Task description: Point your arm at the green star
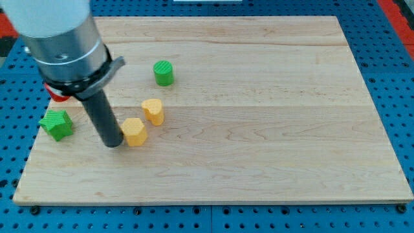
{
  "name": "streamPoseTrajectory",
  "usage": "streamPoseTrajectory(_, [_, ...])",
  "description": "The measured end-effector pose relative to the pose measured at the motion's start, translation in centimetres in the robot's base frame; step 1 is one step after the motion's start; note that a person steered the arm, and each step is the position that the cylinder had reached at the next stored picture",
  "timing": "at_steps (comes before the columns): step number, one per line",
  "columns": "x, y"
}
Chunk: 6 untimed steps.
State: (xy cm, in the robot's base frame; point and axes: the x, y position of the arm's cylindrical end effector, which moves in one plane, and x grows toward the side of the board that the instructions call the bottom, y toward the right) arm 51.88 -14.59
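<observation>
The green star (pixel 56 123) lies near the left edge of the wooden board (pixel 259 129). My tip (pixel 112 144) rests on the board to the right of the star, a short gap away. It stands right beside a yellow hexagon block (pixel 134 132), on its left side, touching or nearly touching it. A yellow heart-shaped block (pixel 153 110) sits just up and right of the hexagon. A green cylinder (pixel 163 72) stands further toward the view's top.
A red block (pixel 57 96) shows partly behind the arm's grey body (pixel 61 39) at the view's upper left. The board lies on a blue perforated table (pixel 394 77).
</observation>
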Motion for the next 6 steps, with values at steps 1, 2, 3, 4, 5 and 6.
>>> streamPoseTrajectory(1, [0.0, 2.6])
streamPoseTrajectory(2, [0.0, 4.5])
streamPoseTrajectory(3, [2.6, 4.6])
streamPoseTrajectory(4, [6.3, 3.5])
streamPoseTrajectory(5, [7.7, -4.8])
streamPoseTrajectory(6, [6.5, -14.1])
